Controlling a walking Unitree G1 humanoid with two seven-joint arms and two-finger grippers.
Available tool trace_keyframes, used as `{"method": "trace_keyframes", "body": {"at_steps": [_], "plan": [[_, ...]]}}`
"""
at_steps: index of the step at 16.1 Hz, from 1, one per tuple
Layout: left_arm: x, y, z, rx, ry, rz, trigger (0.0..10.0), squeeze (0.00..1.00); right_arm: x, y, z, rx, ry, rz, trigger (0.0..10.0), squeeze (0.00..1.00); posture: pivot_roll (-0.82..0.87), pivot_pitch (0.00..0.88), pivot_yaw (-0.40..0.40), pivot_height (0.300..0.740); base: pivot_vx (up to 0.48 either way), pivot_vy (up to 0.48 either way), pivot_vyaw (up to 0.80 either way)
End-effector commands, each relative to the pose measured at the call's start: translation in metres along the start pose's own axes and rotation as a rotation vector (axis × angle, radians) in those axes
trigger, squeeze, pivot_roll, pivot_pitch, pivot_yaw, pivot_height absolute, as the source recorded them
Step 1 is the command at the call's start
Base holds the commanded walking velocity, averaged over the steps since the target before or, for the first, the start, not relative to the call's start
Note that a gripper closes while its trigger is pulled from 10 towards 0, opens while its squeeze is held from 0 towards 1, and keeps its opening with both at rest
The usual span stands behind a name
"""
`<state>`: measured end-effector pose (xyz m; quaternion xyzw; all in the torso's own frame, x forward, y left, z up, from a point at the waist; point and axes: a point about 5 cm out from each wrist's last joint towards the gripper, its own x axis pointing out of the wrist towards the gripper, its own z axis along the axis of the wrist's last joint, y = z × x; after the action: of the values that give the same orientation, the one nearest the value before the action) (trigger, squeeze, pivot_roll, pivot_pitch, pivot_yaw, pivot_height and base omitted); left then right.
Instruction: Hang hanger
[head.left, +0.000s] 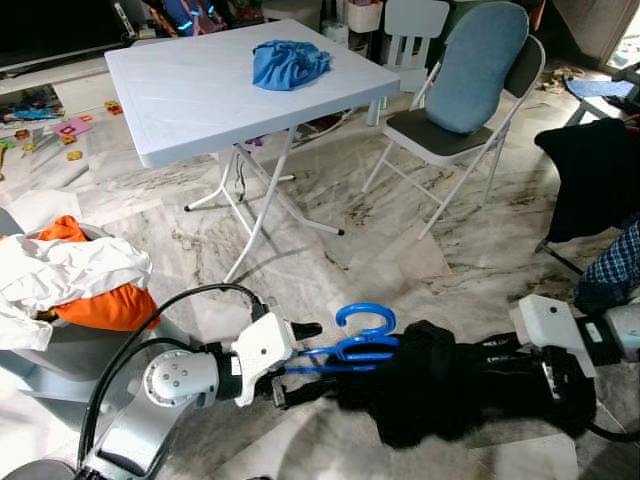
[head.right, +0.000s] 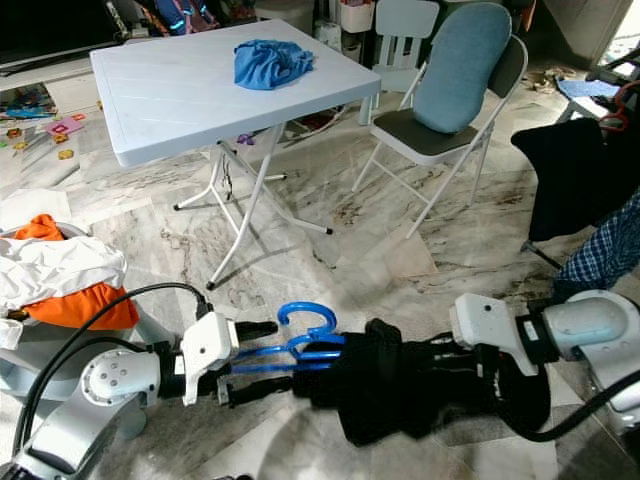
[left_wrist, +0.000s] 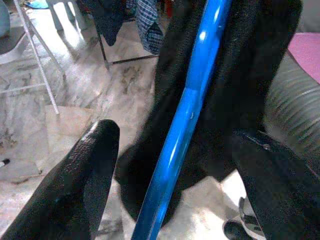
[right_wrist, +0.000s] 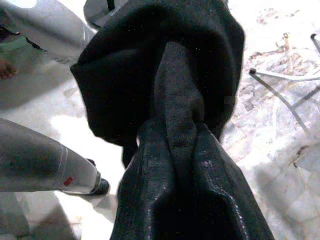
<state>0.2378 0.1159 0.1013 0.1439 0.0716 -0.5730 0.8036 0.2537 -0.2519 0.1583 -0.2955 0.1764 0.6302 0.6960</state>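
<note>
Blue plastic hanger (head.left: 352, 345) low over marble floor (head.left: 400, 255), near middle, black cloth (head.left: 430, 385) draped on it. Left claw (head.left: 300, 362) fingers apart around hanger bar. Right claw (right_wrist: 172, 165) pinched tight on black cloth. White folding table (head.left: 200, 90) far behind.

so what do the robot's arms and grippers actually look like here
Both arms are silver metal with white, boxy wrist housings. The left arm has a round joint cap ringed with small screws and a thick black cable looping over it. Left gripper and right gripper each have long black fingers with a fine ribbed texture. A small red mark sits on one silver segment.
</note>
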Motion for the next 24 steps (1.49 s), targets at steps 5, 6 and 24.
{"method": "trace_keyframes", "body": {"at_steps": [5, 6, 24], "plan": [[-0.008, 0.011, -0.003, 0.032, 0.043, 0.008, 0.2, 0.0, -0.01, 0.003, 0.007, -0.021, -0.007, 0.021, 10.0, 0.0, -0.15, 0.044, 0.016, 0.74, 0.0, 0.0, 0.0], [-0.008, 0.012, -0.003, 0.033, 0.041, 0.006, 0.0, 0.0, -0.01, 0.006, 0.007, -0.016, -0.004, 0.04, 10.0, 0.0, -0.15, 0.044, 0.016, 0.74, 0.0, 0.0, 0.0], [-0.002, -0.006, -0.007, -0.06, 0.05, -0.169, 0.0, 0.0, -0.003, 0.0, 0.012, -0.043, -0.031, 0.012, 10.0, 0.0, -0.15, 0.044, 0.015, 0.74, 0.0, 0.0, 0.0]]}}
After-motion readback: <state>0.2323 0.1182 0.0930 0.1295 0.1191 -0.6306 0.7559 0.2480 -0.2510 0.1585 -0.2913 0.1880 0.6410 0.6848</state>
